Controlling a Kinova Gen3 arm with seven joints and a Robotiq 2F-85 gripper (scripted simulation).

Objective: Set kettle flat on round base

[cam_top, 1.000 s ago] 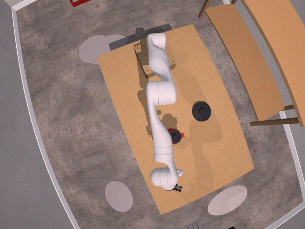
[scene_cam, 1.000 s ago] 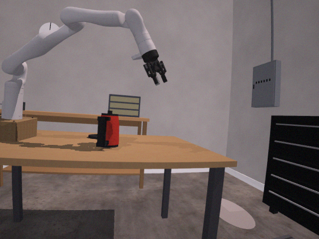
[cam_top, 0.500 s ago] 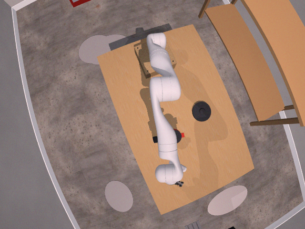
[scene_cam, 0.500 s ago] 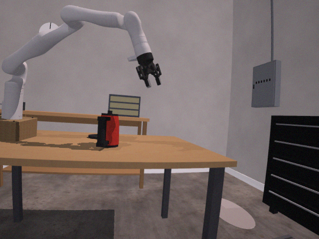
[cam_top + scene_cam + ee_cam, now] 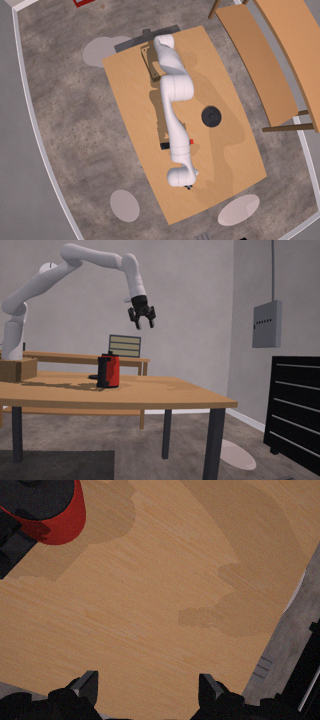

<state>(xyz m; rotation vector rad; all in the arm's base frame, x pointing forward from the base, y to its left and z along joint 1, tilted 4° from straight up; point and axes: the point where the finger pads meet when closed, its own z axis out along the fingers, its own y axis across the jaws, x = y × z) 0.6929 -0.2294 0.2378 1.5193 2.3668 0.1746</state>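
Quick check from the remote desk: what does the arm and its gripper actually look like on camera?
The arm is smooth, glossy white, built of rounded tubular links with thin dark seam lines at the joints. It ends in a black wrist collar and a black two-finger gripper with angular, linked fingers. No cables or lettering are visible.
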